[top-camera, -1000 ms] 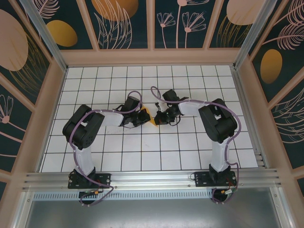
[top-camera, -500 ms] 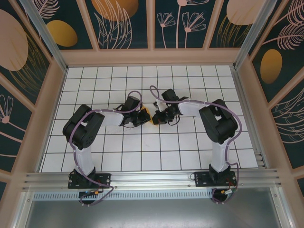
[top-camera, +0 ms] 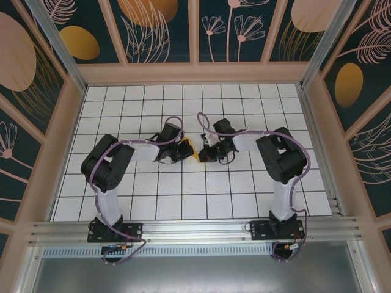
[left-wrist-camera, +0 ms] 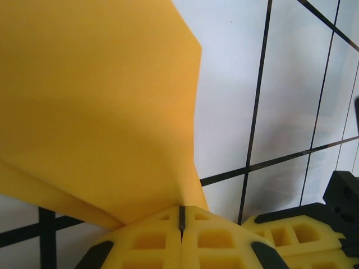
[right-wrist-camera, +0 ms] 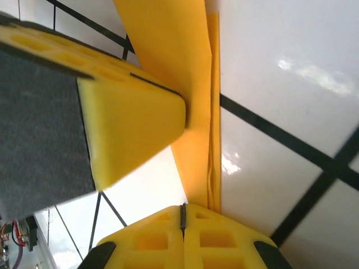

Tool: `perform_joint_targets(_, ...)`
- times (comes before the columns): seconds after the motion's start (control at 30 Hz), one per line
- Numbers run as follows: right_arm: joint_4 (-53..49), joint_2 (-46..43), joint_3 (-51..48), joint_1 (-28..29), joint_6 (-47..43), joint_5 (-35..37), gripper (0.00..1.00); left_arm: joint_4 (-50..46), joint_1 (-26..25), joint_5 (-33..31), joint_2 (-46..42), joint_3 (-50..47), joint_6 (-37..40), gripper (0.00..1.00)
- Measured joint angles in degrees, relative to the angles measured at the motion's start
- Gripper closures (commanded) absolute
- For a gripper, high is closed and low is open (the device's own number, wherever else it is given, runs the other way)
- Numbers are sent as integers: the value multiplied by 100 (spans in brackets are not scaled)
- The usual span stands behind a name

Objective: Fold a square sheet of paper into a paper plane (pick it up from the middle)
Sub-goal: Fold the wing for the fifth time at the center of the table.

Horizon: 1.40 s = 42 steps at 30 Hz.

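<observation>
From above: both arms meet mid-surface (top-camera: 183, 201), with the left claw (top-camera: 182, 149) and right claw (top-camera: 204, 152) flanking the orange-yellow paper (top-camera: 194, 154). Left wrist now: the left claw is pinched together on a corner of the paper, which fans away from it. Right wrist: the right claw is clamped on a narrow folded edge, the left claw just beside. The danger is two grips this close. One uneven pull could tear the paper or skew the crease.

Table: white tiled top (top-camera: 183, 195), black grid lines.
Walls: dark teal panels (top-camera: 177, 43), orange ovals and pale plant drawings, light wooden frames (top-camera: 193, 30).
Near edge: aluminium rail (top-camera: 195, 229).
Light: bright, soft glare on tiles.
</observation>
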Motion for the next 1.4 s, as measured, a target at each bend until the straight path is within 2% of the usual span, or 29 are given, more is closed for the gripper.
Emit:
perform_joint_targets(0.27, -177, -463, -509, -168, 151, 20, 100, -22, 0, 0, 0, 15, 17, 94)
perform_joint_targets(0.53, -328, -520, -2, -120, 190, -13, 100, -31, 0, -2, 0, 22, 20, 94)
perform_joint_targets(0.7, -291, -223, 503, -2, 190, -37, 100, -44, 0, 0, 11, 39, 20, 94)
perform_joint_targets(1.03, -339, 313, 560, 26, 188, -17, 100, -103, 0, -2, 22, 92, 81, 92)
perform_joint_targets(1.2, -205, 313, 461, -17, 190, -55, 100, -122, -17, -68, -22, 92, 407, 88)
perform_joint_targets(1.4, -83, 313, 393, -44, 190, -133, 100, -341, 42, -686, -302, 140, 1104, 85)
